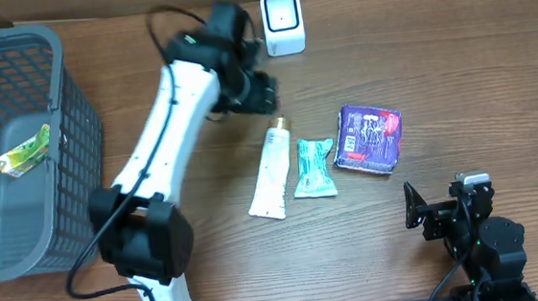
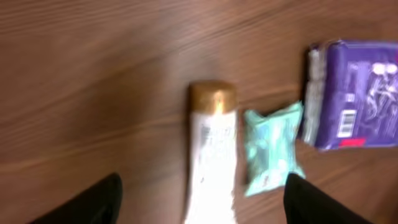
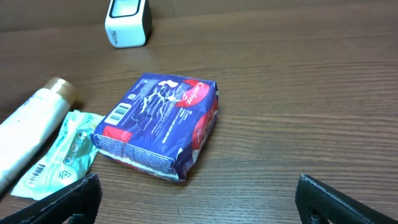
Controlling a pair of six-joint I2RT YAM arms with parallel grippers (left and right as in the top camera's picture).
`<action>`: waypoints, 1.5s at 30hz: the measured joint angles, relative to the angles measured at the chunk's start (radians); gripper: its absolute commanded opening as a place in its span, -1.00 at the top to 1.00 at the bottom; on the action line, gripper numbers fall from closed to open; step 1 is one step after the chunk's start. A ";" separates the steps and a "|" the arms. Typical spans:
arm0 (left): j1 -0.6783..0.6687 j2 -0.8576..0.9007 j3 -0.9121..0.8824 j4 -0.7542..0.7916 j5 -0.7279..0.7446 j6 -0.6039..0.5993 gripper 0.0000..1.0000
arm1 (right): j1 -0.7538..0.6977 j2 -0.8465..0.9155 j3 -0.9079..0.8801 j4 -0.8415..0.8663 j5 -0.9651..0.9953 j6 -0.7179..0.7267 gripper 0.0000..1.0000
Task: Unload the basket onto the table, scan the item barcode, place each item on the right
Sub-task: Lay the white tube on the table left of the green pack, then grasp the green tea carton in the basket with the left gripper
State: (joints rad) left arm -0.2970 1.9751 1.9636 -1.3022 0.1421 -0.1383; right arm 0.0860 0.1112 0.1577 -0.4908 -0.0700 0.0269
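Hovering over the counter [image 1: 474, 67], left fingers [image 1: 257, 92] sit toward the far side, just front-left of the scanner [image 1: 283, 21]. Wrist cam: both tips spread wide, nothing btwn them, no grip. Under them the tube [image 2: 211, 168] lies flat on the wood, gold cap [image 2: 212, 98] at the far end and the body running back toward the robot. From overhead the fingers are just past the cap end; contact w/ the tube can't be told, looks apart.

The packet [image 1: 315, 167], teal, lies just right of the tube, edges v. close, touching or not unclear. The pack [image 1: 370, 139], purple, is next on the right, flat, w/ a barcode [image 2: 349, 121] on a white patch at the side nearest the packet. The packet also shows bars at its near corner in the right wrist cam.

Right fingers [image 1: 414, 206] are low at the near-right corner, also spread wide and empty. The pack is ahead of them, well apart.

Scanner is white and upright, white front toward the items. A grey basket [image 1: 60, 61] stands at the left edge w/ a yellow-green sachet [image 1: 25, 150] inside.
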 measured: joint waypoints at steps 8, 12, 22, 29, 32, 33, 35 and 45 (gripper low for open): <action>0.275 -0.017 0.630 -0.274 -0.136 0.003 -0.43 | 0.000 0.000 0.000 0.000 0.000 -0.001 -1.00; 0.509 -0.032 0.673 -0.302 -0.174 -0.082 -0.46 | 0.000 0.000 0.000 0.000 0.000 0.000 -1.00; 0.908 -0.016 0.644 -0.269 -0.198 -0.213 -0.53 | 0.000 0.000 0.000 0.000 0.000 -0.001 -1.00; 0.919 0.014 0.447 -0.152 -0.193 -0.264 -0.45 | 0.000 0.000 0.000 0.000 0.000 -0.001 -1.00; 0.919 0.043 0.315 -0.081 -0.204 -0.317 -0.43 | 0.000 0.000 0.000 0.000 0.000 -0.001 -1.00; 0.919 0.049 0.274 -0.057 -0.207 -0.336 -0.42 | 0.000 0.000 0.000 0.000 0.000 -0.001 -1.00; 0.919 0.058 0.161 0.016 -0.219 -0.391 -0.42 | 0.000 0.000 0.000 0.000 0.000 0.000 -1.00; 0.919 0.062 -0.220 0.443 -0.259 -0.548 -0.50 | 0.000 0.000 0.000 0.000 0.000 -0.001 -1.00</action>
State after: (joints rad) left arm 0.6224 2.0373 1.7435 -0.8593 -0.1169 -0.6861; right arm 0.0860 0.1112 0.1577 -0.4904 -0.0700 0.0261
